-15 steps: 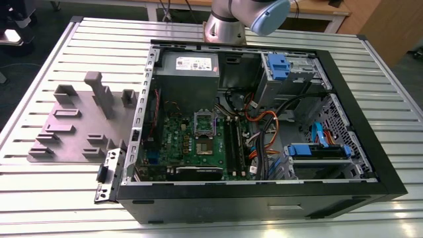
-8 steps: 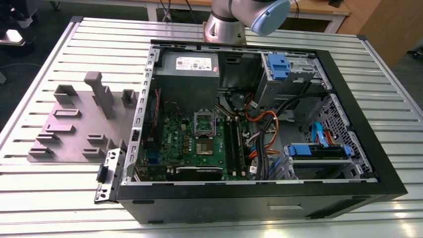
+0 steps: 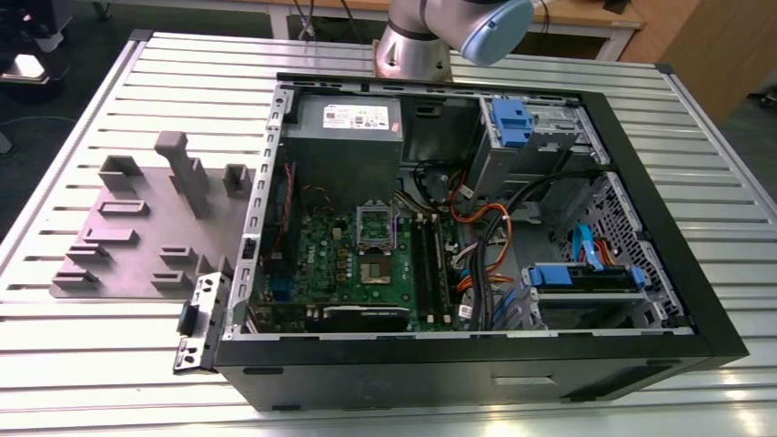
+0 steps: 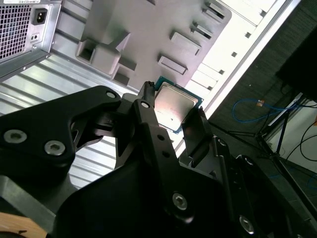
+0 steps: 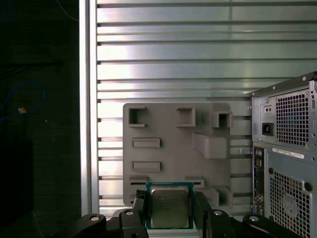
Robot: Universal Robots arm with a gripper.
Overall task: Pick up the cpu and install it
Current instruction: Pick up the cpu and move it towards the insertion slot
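End effector (image 5: pixel 171 207) clamped on cpu (image 5: pixel 169 198) edges, pointing down over grey fixture plate (image 5: pixel 168 129).

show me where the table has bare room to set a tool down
Table slats are bare beside the grey tray, toward the camera and toward the arm base, and along the computer case on the exterior view's right. Inside the case, cables crowd everything.

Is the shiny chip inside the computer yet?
No, the hand grips the cpu above the grey tray, outside the computer case.
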